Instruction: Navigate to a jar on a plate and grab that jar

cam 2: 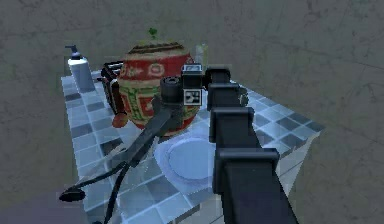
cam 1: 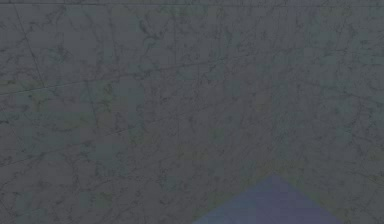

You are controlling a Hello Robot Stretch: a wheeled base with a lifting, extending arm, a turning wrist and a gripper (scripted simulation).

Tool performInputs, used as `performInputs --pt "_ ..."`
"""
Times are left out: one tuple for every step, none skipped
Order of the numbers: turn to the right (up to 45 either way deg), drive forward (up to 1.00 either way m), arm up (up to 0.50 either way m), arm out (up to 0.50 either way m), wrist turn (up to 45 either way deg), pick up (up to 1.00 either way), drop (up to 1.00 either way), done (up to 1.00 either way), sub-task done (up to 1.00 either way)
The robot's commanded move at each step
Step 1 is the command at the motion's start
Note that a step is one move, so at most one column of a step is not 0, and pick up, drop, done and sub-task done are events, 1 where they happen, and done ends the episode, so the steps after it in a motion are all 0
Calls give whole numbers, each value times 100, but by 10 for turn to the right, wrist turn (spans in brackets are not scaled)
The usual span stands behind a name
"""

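Grey cracked wall (cam 1: 150, 100) spreads across the forward view. In the arm side view a counter (cam 2: 95, 140) tiled in pale blue, grey and white stands before a dark grey surface. The dark square arm (cam 2: 245, 170) rises from the bottom edge over the counter's right part. The round jar (cam 2: 150, 75), red with cream bands and a green top, stands at the counter's middle, just behind the gripper's body. A white plate (cam 2: 188, 162) lies just in front of the jar's base, beside the arm; I cannot tell whether the jar rests on it. A slim grey bottle (cam 2: 78, 70) stands at the counter's far left corner, near the jar. The gripper (cam 2: 90, 203) points down to the left, its thin fingers (cam 2: 125, 165) reaching over the tiles. Whether the fingers grasp anything, or touch the jar, cannot be told.
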Motion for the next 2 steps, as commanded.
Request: performInputs --pt "0 0 0 0 450 0 0 0 0" --pt "0 0 0 0 450 0 0 0 0"
